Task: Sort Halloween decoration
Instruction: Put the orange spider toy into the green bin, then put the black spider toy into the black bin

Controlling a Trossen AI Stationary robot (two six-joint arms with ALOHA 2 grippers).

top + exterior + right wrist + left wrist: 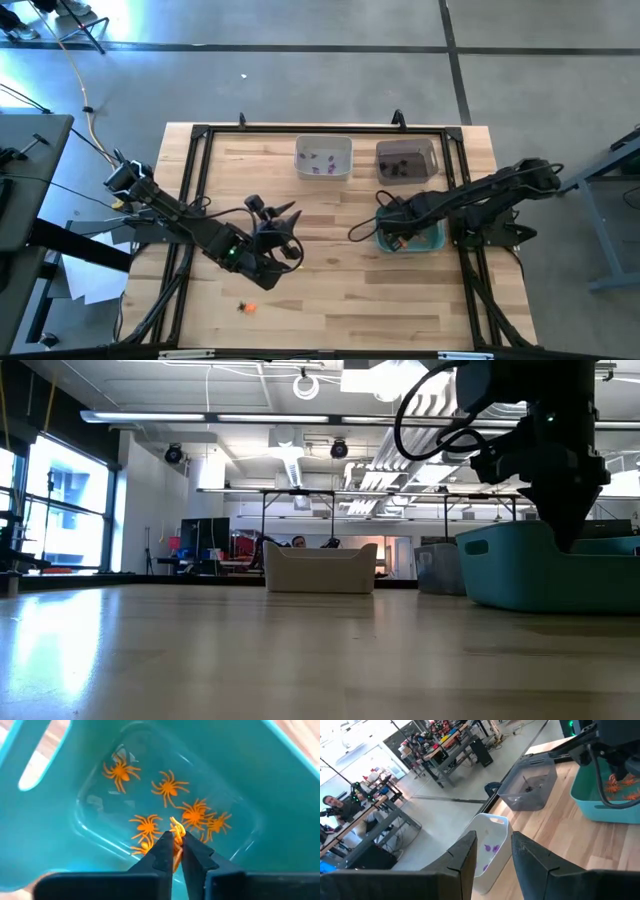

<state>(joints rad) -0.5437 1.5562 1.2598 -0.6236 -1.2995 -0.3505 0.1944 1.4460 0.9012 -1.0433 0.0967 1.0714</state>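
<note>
High view: right end effector (398, 238) sits over the teal bin (432, 243); left end effector (283, 226) hangs mid-tabletop (330, 300), fingers apart, empty. One orange trinket (248, 307) lies loose nr the front edge; white bin (323, 157) has purple bits, dark bin (406, 159) dark ones.

Low view: right arm dips into the teal bin.

Left wrist view: left fingers spread, nothing btwn them.

Right wrist view: right end effector (175, 841) pinches an orange spider (176, 827) above the orange spiders in the bin (170, 786).

Risk: legs may snag on the tips, so the spider lifts out w/ the arm instead of dropping.
</note>
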